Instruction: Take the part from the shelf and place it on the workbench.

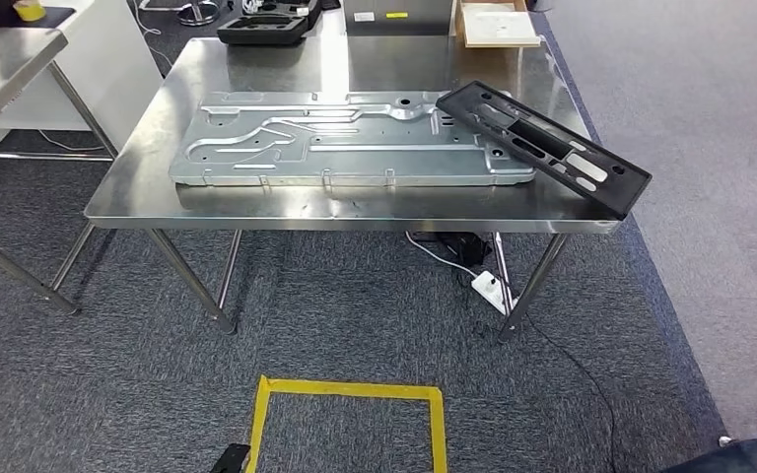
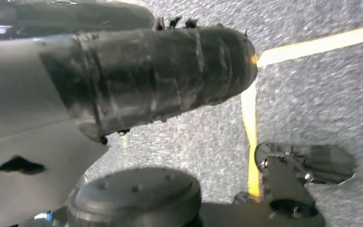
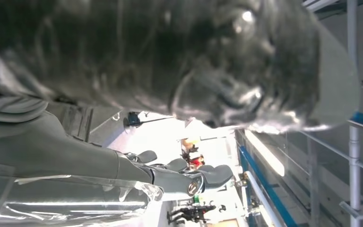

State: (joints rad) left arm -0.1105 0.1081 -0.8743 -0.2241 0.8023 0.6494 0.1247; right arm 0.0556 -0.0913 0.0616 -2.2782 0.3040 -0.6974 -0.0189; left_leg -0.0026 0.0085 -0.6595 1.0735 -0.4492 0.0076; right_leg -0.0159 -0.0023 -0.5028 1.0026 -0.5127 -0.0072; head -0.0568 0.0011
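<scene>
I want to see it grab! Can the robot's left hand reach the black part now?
Probably not yet. The left hand hangs over the carpet by the yellow tape, and the black part lies on the workbench across open floor.

Black part (image 1: 544,146) — silver workbench (image 1: 355,209)

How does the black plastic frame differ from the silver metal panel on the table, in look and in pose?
The black frame is dark, matte and narrow; the metal panel is shiny silver and much wider. The panel lies flat on the steel table along its length, while the frame lies at an angle across the panel's right end, and its far corner reaches past the table's right edge. The frame has long slots; the panel has pressed ribs and small holes. Both are long, flat parts on the same table.
</scene>
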